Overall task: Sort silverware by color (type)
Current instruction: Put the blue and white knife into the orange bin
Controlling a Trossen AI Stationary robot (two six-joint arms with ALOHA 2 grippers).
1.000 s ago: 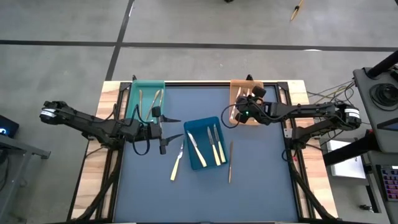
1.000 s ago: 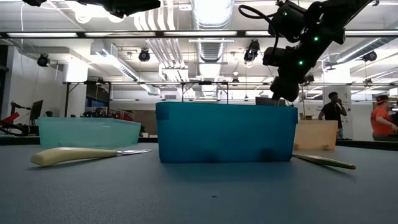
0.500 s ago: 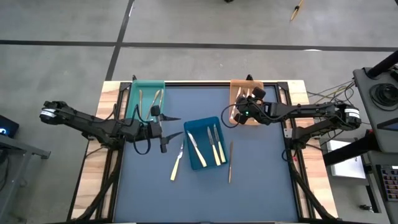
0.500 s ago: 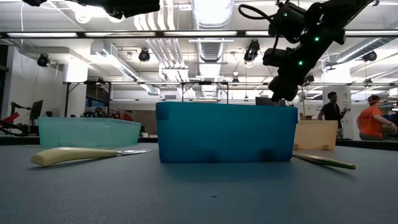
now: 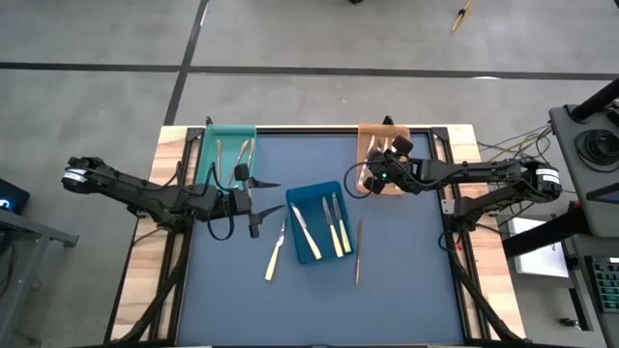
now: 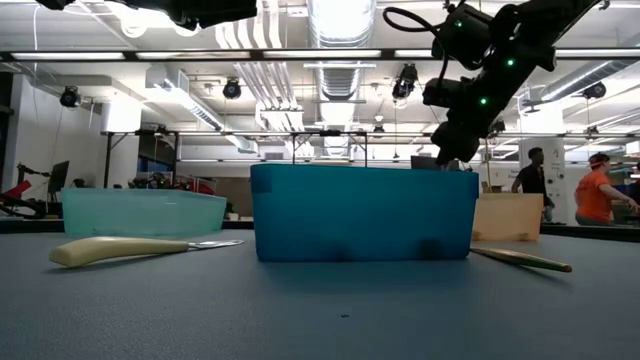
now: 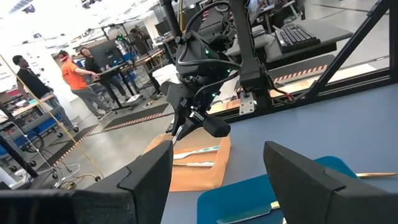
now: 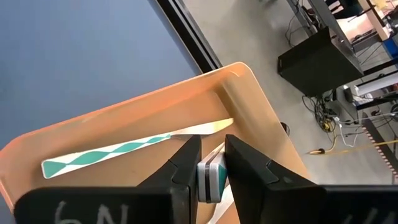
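My right gripper (image 5: 371,174) hangs over the orange tray (image 5: 395,184) at the table's far right, shut on a slim utensil with a pale teal-striped handle (image 8: 208,180). Another teal-patterned utensil (image 8: 106,154) lies flat in that tray. My left gripper (image 5: 258,205) is open and hovers left of the blue tray (image 5: 302,249), which holds cream-handled utensils (image 5: 338,230). One cream-handled utensil (image 5: 275,254) lies on the table left of the blue tray, and a gold-tan one (image 5: 359,249) lies to its right. The teal tray (image 5: 210,164) holds more utensils. My right gripper pinches the utensil's striped handle (image 8: 208,180) between its two fingers, coming from above. In the left wrist view the utensil (image 7: 184,129) slants down below the fingers toward the orange tray (image 7: 193,177). Whether its lower end touches the tray, I cannot tell.
The three trays sit on a dark blue table mat (image 5: 406,280), with bare mat toward the near edge. In the low view the blue tray (image 6: 360,212) stands in the middle. People (image 6: 598,195) move in the room beyond the table.
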